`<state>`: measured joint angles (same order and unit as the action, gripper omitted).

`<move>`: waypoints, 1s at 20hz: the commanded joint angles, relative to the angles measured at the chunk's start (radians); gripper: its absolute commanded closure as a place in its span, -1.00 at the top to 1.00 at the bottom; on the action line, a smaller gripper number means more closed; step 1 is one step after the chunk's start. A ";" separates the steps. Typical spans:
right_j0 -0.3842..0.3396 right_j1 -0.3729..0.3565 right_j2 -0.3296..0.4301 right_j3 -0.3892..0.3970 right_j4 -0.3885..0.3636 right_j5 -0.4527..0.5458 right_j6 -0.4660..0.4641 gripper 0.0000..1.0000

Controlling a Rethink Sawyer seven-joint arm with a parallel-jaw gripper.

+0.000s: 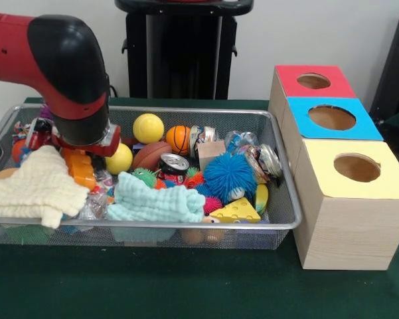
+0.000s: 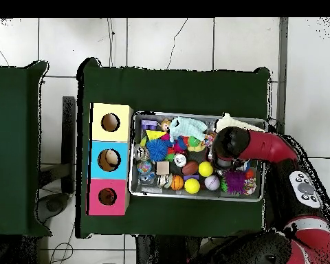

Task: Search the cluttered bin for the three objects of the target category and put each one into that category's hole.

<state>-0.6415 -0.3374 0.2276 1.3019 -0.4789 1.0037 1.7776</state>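
On the green-covered table [image 1: 186,292], the wire-mesh bin [image 1: 289,199] sits with its long axis running left to right across the front view, parallel to the table's near edge; seen from overhead the same long axis runs side to side, one short end just beside the row of three wooden boxes. Boxes: red-topped [image 1: 313,81], blue-topped [image 1: 332,118], yellow-topped [image 1: 355,169], each with a round hole in the lid, lined up along the bin's short side at right of the front view. Bin contents crowded: two yellow balls, one toward the back [image 1: 148,127] and one lower [image 1: 119,159]; small basketball [image 1: 178,139]; brown football [image 1: 151,155]; blue spiky ball [image 1: 229,176]; cheese-wedge toy [image 1: 236,211] against the near rim; a can [image 1: 174,165]; pale green cloth [image 1: 153,199] at centre front; cream cloth [image 1: 36,189] draped over the left end and spilling past the rim. Red and black arm [image 1: 60,60] reaches down into the bin's left end in the front view, its wrist low over an orange toy [image 1: 79,166]. Gripper [image 1: 86,143] buried behind the wrist housing and clutter; it is closed, but cannot tell whether it holds anything.
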 commanded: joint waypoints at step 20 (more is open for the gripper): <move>-0.084 0.104 0.159 -0.282 -0.170 0.015 -0.407 -1.00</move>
<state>-0.6872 -0.2838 0.3051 1.2133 -0.5136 1.1393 1.7704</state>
